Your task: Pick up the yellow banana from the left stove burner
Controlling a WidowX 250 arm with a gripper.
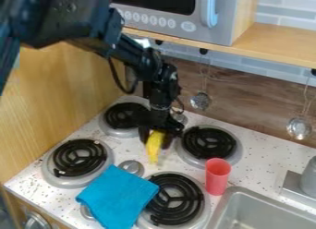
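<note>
- The black gripper (158,135) had its fingers narrowed on a yellow thing (154,148), holding its upper end.
- It pointed down near a black burner (209,142); I couldn't tell whether it touched the white stove top (132,152).
- It looked light, fairly firm, perhaps slippery; its middle seemed the surer grip.
- A blue cloth (117,195) lay nearby.

"What to make out?"
"A slim, elongated, bright yellow object (154,147), too small to identify further."
"Held how?"
"Gripped near the top in the black two-finger gripper (158,136), nearly upright, with the narrower end pointing down."
"Placed where?"
"Above and to the right of the flat, bright blue fabric cloth (117,196) in the view, apart from it."
"Touching the surface beneath?"
"Impossible to tell."
</note>
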